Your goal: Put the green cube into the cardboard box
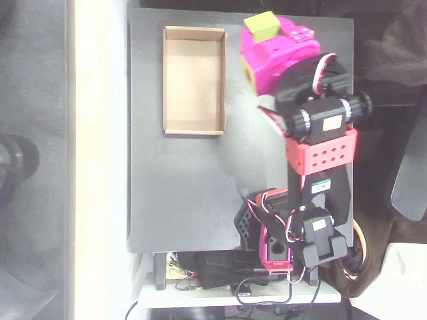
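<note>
The magenta gripper (270,41) rises closest to the overhead camera, lifted above the dark grey table (187,193) near its far edge, at the top of the picture. At its tip sits the green cube (261,25), a small lime block seen from above, with one broad face turned up towards the lens. Its edges are turned a little against the table's edges, so it looks slightly rotated. It has no clear long axis, being about as wide as it is deep. The cube touches the magenta body on its lower and right sides and appears to be held there, above the table surface rather than resting on it. The jaws stand a little apart, closed on the cube.

The cardboard box (223,80) lies flat on the table to the left of the gripper, open at the top, its tan floor bare. Its long axis runs up and down the picture, parallel to the table's side edges. The cube is to the right of the box's far right corner, near it but outside its walls.

Behind the gripper the arm (320,153) runs down the right side of the picture through black motors and a red bracket to its base (277,240) at the table's near edge, where wires gather
</note>
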`<state>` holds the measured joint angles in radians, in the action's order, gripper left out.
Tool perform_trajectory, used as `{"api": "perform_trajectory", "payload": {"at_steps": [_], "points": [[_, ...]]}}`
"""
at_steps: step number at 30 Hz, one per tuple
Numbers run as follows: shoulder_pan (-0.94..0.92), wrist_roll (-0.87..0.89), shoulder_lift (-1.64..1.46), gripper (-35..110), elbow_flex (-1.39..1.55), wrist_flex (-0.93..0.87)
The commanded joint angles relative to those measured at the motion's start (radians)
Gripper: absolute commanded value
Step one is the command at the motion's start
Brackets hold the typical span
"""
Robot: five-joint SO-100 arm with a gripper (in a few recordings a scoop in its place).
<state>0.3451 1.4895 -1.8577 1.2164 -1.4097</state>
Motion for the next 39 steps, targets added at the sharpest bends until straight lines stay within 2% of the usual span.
{"api": "perform_trajectory", "payload": {"at_steps": [1, 26, 33, 39], "points": [[0.097, 0.005, -0.015, 12, 0.003, 0.0], [0.249, 0.006, 0.658, 12, -0.015, 0.025], [0.249, 0.006, 0.729, 12, -0.015, 0.141], [0.249, 0.005, 0.733, 12, -0.014, 0.147]]}}
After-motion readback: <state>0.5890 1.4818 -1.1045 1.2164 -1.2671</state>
